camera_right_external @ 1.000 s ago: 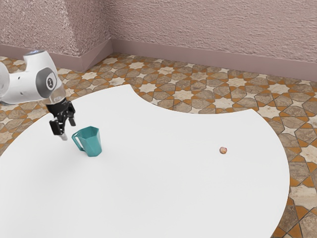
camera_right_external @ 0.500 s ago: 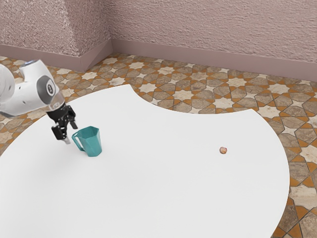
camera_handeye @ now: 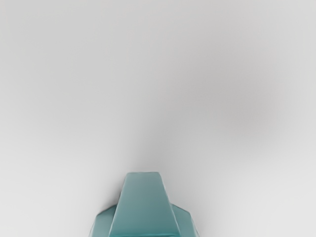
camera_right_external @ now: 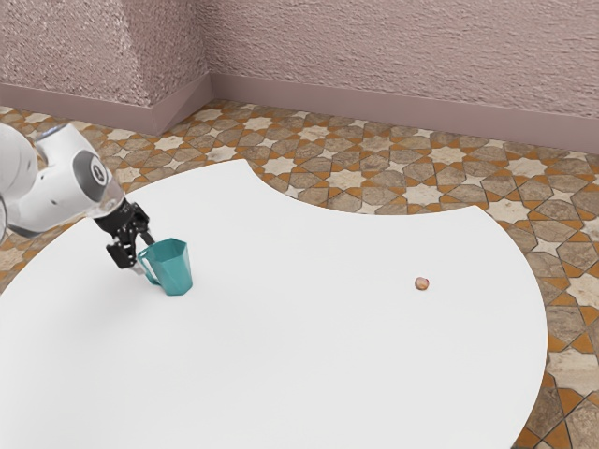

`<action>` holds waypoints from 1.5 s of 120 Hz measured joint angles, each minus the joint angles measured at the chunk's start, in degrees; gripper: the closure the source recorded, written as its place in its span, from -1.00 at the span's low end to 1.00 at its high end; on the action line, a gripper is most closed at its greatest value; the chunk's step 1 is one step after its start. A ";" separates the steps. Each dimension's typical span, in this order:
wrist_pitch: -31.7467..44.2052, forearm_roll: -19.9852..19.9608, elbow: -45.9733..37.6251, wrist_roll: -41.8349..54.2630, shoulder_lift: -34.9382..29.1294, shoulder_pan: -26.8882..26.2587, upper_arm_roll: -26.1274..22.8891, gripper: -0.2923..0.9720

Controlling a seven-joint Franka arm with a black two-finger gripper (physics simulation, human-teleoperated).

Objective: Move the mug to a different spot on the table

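Observation:
A teal faceted mug [camera_right_external: 172,267] stands upright on the white table [camera_right_external: 309,346], toward the exterior view's left, with its handle pointing at the arm. My black gripper [camera_right_external: 140,266] is tilted down onto that handle. Its fingers stand open on either side of the handle and have not closed on it. In the wrist view the mug's handle and rim [camera_handeye: 143,207] sit blurred directly under my hand, with bare table beyond them.
A small pinkish ball [camera_right_external: 423,282] lies on the table far toward the exterior view's right. The table has a curved cut-out edge [camera_right_external: 374,213] at the back, with patterned floor tiles and a wall behind it.
My hand has come down and moved toward the exterior view's right, from beside the mug onto its handle. The mug has stayed where it was.

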 joint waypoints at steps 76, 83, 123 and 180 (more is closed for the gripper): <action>0.53 -1.93 0.00 2.16 1.73 -0.11 -0.14 -0.54; 0.54 -2.01 0.00 2.23 1.73 -0.15 -0.18 -0.51; 0.52 -4.03 0.00 2.60 1.68 -0.38 -0.36 0.24; 0.22 -9.67 -0.01 3.31 0.30 -1.69 -0.44 0.52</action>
